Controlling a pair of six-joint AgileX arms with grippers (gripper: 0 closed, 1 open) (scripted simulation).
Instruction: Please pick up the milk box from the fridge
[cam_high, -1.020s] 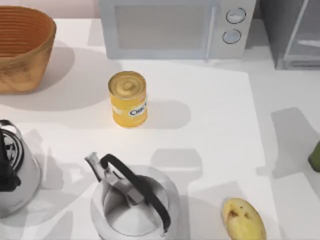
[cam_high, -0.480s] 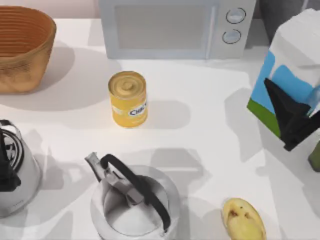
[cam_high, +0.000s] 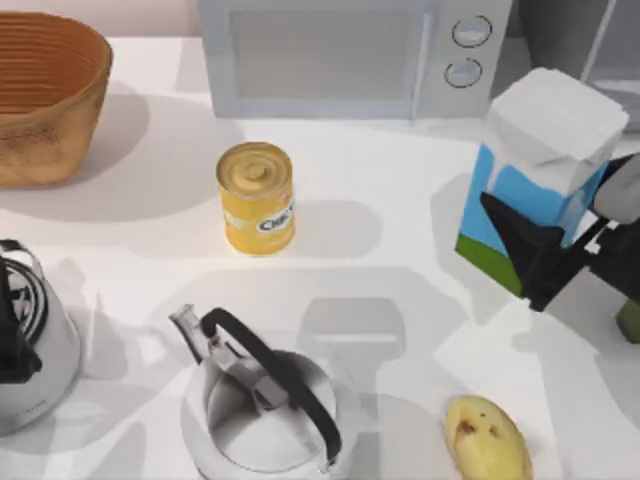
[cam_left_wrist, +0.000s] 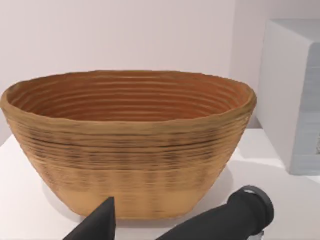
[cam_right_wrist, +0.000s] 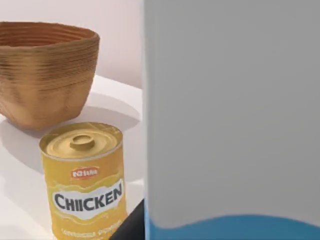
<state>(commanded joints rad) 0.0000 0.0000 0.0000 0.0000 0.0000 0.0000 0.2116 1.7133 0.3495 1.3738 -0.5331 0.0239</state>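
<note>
The milk box, a white gable-top carton with sky-blue sides and a green base band, hangs tilted above the table's right side. My right gripper is shut on its lower part, black fingers against the blue face. In the right wrist view the milk box stands very close, white above and blue below. The grey fridge stands at the far right corner, behind the carton. My left gripper is parked by the left kettle, one dark fingertip showing well off centre.
A light grey microwave stands at the back. A yellow can sits mid-table, a woven basket at the far left. One kettle stands near the front, another kettle at the left edge. A potato lies front right.
The milk box, absent a second ago, has come in from the right in my right gripper and moved left over the table. Everything else has stayed put.
</note>
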